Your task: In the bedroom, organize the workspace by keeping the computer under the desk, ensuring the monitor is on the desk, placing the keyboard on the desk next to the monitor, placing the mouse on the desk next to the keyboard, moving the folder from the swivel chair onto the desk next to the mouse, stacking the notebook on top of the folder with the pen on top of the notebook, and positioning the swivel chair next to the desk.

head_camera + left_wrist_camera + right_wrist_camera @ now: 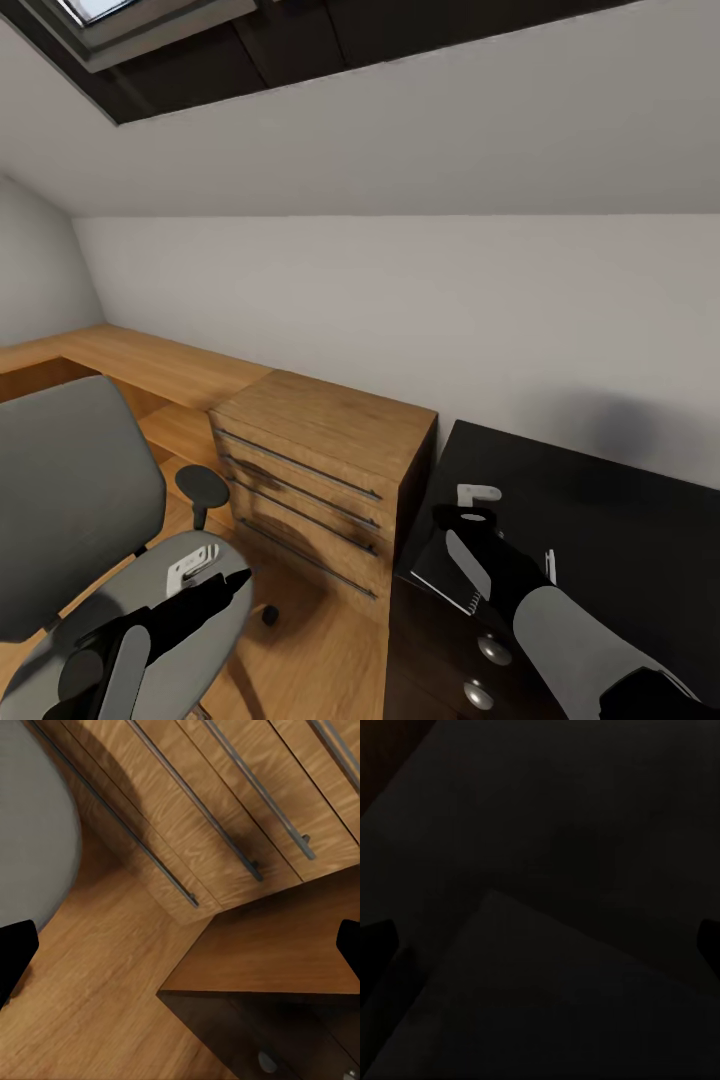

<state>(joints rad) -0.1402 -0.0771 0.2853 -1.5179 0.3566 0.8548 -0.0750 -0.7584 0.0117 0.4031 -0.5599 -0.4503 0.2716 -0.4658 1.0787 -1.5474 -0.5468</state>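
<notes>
The right gripper [478, 530] hovers low over the near corner of the black desk [600, 520], above a thin grey notebook [445, 585]; going by the wrist view its fingers seem spread, holding nothing. Better to descend squarely and pinch the notebook's edge. The left gripper [235, 580], open, hangs over the chair [80, 490].

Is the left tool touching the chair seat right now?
Cannot tell. In the head view the left tool overlaps the chair seat, but whether it rests on it or hovers above is unclear.
</notes>
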